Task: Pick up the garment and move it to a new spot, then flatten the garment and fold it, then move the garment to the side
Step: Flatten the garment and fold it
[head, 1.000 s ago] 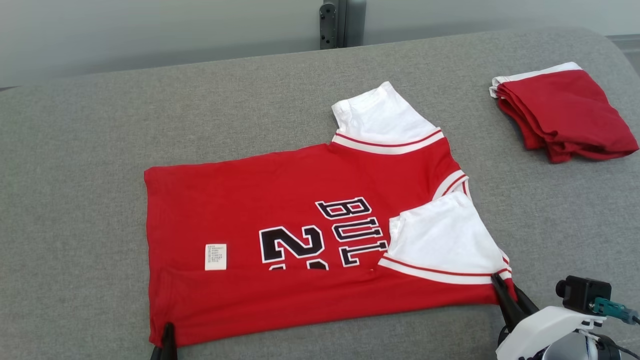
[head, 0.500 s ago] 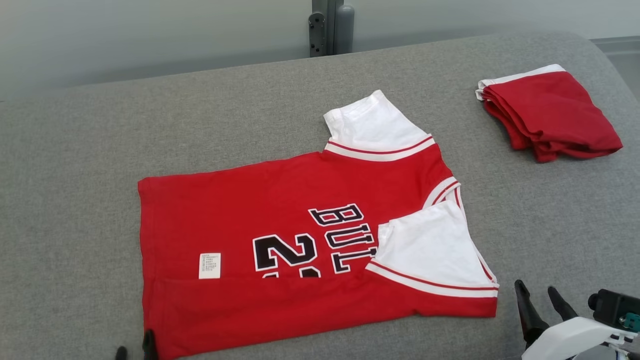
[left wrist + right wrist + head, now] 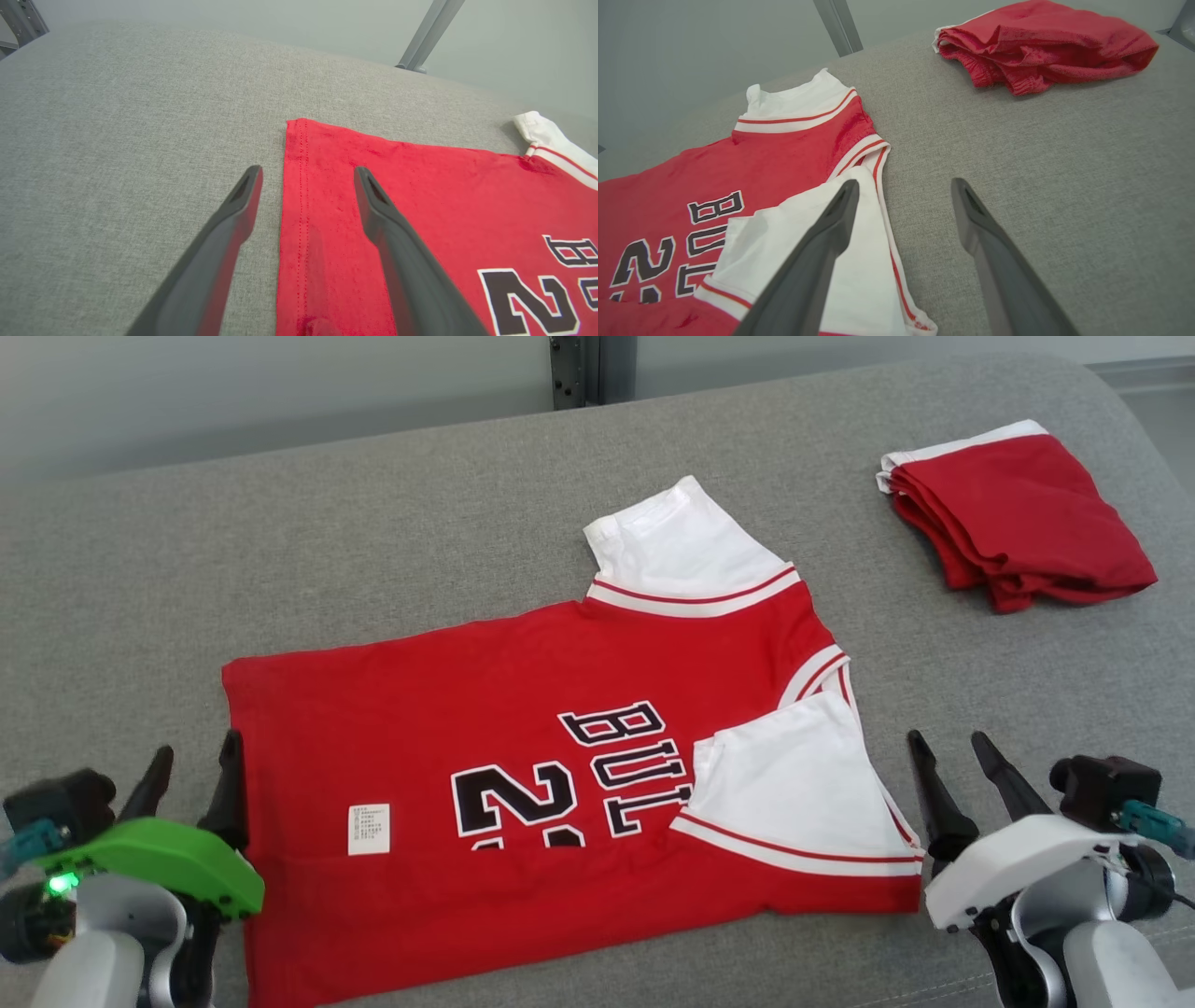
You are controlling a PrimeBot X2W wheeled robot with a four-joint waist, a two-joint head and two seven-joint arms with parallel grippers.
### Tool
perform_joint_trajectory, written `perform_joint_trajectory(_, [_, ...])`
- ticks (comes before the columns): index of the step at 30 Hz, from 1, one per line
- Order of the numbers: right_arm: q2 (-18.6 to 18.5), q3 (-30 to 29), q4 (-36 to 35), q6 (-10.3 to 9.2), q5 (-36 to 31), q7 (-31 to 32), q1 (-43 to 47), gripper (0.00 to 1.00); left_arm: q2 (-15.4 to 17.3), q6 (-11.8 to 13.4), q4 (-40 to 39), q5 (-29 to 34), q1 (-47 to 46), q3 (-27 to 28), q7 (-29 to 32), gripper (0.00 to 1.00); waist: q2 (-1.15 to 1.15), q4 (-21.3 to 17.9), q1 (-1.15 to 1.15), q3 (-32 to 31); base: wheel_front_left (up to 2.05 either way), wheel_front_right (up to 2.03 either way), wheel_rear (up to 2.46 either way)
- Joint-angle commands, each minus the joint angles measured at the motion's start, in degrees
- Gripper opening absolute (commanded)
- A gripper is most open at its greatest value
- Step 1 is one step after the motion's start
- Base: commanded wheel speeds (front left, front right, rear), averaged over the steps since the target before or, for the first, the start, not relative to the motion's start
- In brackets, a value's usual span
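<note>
Your left gripper (image 3: 198,753): fingers apart, empty, straddling the jersey (image 3: 523,709) hem. Your right gripper (image 3: 945,737): apart, empty, just beside the jersey's folded white sleeve (image 3: 794,775).

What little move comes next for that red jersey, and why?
Probably the left gripper and right gripper, both open, reach for the far edge of the jersey: its near side is folded over, but the far white sleeve lies spread.

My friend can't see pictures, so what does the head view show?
A red jersey lies flat on a grey surface, its near edge and one white sleeve folded over. The open left end effector and right end effector sit by its two ends. Folded red cloth lies far right.
</note>
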Motion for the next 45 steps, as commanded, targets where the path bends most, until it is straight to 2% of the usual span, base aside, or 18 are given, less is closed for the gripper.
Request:
perform_joint_trajectory(1, [-0.5, 1.1, -0.3, 0.00, 0.1, 0.2, -1.8, 1.00, 1.0, 0.3, 1.1, 0.4, -3.1, -0.3, 1.3, 1.00, 0.00, -0.8, 0.00, 2.4, 0.00, 0.00, 0.00])
perform_joint_trajectory(7, [-2.7, 5.9, -0.2, 0.00, 1.1, 0.1, -7.5, 1.00, 4.4, 0.1, 7.3, 3.4, -12.6, -2.6, 6.4, 1.00, 0.00, -2.0, 0.00, 6.8, 0.00, 0.00, 0.00])
perform_joint_trajectory(13, [-4.5, 8.5, 0.9, 0.00, 1.8, -0.6, -11.3, 1.00, 5.9, -0.5, 12.1, 5.4, -18.2, -4.5, 8.3, 1.00, 0.00, -2.5, 0.00, 9.3, 0.00, 0.00, 0.00])
perform_joint_trajectory(20, [-5.8, 9.9, 2.1, 0.00, 2.7, -1.1, -13.9, 1.00, 6.4, -0.8, 16.4, 6.3, -21.2, -5.7, 8.8, 1.00, 0.00, -2.7, 0.00, 10.4, 0.00, 0.00, 0.00])
perform_joint_trajectory(26, [-7.0, 10.6, 2.2, 0.00, 3.1, -0.7, -15.7, 1.00, 6.4, -2.4, 17.9, 6.7, -22.7, -7.3, 9.6, 0.99, 0.00, -2.5, 0.00, 10.9, 0.00, 0.00, 0.00])
perform_joint_trajectory(27, [-7.3, 10.8, 2.3, 0.00, 3.0, -0.4, -16.2, 1.00, 6.3, -2.6, 18.0, 6.7, -22.7, -7.8, 9.7, 0.84, 0.00, -2.4, 0.00, 11.0, 0.00, 0.00, 0.00])
perform_joint_trajectory(28, [-7.5, 11.0, 2.2, 0.00, 2.8, -0.1, -16.7, 1.00, 6.1, -2.9, 18.2, 6.6, -22.9, -8.0, 9.9, 0.58, 0.00, -2.3, 0.00, 11.0, 0.00, 0.00, 0.00])
perform_joint_trajectory(30, [-8.3, 11.3, 2.2, 0.00, 2.4, 0.4, -18.1, 1.00, 5.7, -3.3, 18.1, 6.9, -23.3, -8.6, 9.7, 0.26, 0.00, -2.0, 0.00, 11.2, 0.00, 0.00, 0.00])
perform_joint_trajectory(31, [-8.7, 11.3, 2.3, 0.00, 2.1, 0.7, -19.0, 1.00, 5.5, -3.4, 18.0, 7.1, -23.5, -8.9, 9.5, 0.06, 0.00, -1.7, 0.00, 11.3, 0.00, 0.00, 0.00])
perform_joint_trajectory(32, [-9.0, 11.3, 2.5, 0.00, 1.9, 1.0, -19.9, 1.00, 5.4, -3.5, 17.8, 7.2, -23.6, -9.2, 9.3, 0.00, 0.00, -1.4, 0.00, 11.3, 0.00, 0.00, 0.00])
perform_joint_trajectory(38, [-10.7, 12.1, 6.6, 0.01, 0.0, 3.9, -29.1, 1.00, 3.9, -4.2, 15.0, 7.8, -24.3, -10.4, 5.9, 0.00, 0.00, 1.6, 0.00, 11.7, 0.00, 0.00, 0.00])
perform_joint_trajectory(45, [-12.3, 14.0, 17.9, 0.00, -1.3, 9.1, -41.6, 1.00, 0.1, -4.1, 10.1, 8.6, -24.3, -12.3, 0.3, 0.00, 0.00, 8.2, 0.00, 13.4, 0.00, 0.00, 0.00])
